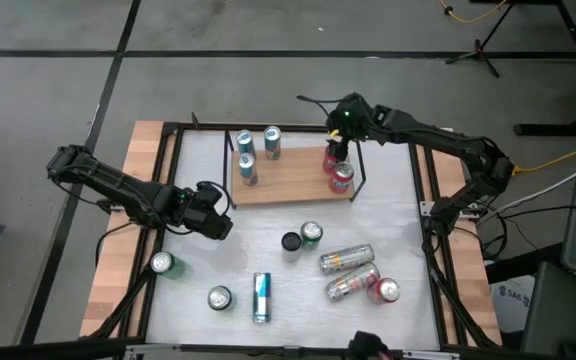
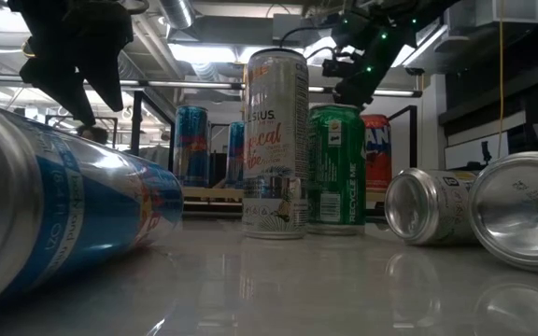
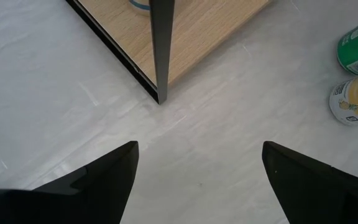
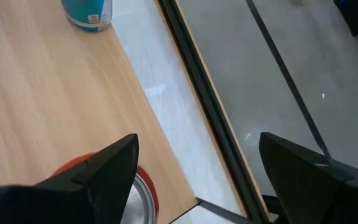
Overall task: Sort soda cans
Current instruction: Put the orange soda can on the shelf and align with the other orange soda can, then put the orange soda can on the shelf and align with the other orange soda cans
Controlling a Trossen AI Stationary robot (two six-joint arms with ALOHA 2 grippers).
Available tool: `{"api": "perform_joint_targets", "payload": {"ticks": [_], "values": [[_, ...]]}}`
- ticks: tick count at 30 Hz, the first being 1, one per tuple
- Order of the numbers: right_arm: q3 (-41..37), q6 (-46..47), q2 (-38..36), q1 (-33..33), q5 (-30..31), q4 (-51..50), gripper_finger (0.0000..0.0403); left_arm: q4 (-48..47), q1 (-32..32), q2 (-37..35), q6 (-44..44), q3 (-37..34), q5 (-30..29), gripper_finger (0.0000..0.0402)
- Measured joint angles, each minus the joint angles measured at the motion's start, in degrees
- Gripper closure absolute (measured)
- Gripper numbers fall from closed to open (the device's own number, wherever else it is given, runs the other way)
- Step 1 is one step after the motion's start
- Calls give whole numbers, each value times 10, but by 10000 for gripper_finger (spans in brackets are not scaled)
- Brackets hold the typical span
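A low wooden platform (image 1: 288,185) stands at the table's far middle. Three blue-and-silver cans (image 1: 248,168) stand upright on its left part, and two red cans (image 1: 341,178) on its right part. My right gripper (image 1: 340,125) is open just above the farther red can (image 4: 143,194), whose silver top shows below its fingers (image 4: 198,135). My left gripper (image 1: 213,212) is open and empty above the white table top, near the platform's near left leg (image 3: 161,50). Several more cans stand or lie on the table's near half.
On the table: an upright green can (image 1: 161,263), a silver-topped can (image 1: 219,297), a blue can lying down (image 1: 261,297), a dark-topped pale can (image 1: 291,242) beside a green can (image 1: 311,234), two silver cans lying down (image 1: 348,270), and a red can (image 1: 384,291).
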Motion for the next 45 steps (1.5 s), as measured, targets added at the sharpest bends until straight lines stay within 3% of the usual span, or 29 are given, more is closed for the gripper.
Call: {"api": "perform_joint_targets", "payload": {"ticks": [26, 37, 45], "values": [[-5, 74, -37, 1, -5, -65, 72, 0, 0, 0, 1, 0, 1, 66], [-4, 74, -46, 1, -3, -40, 72, 0, 0, 0, 1, 0, 0, 66], [-3, 87, -109, 12, -30, -25, 72, 0, 0, 0, 3, 0, -2, 66]]}}
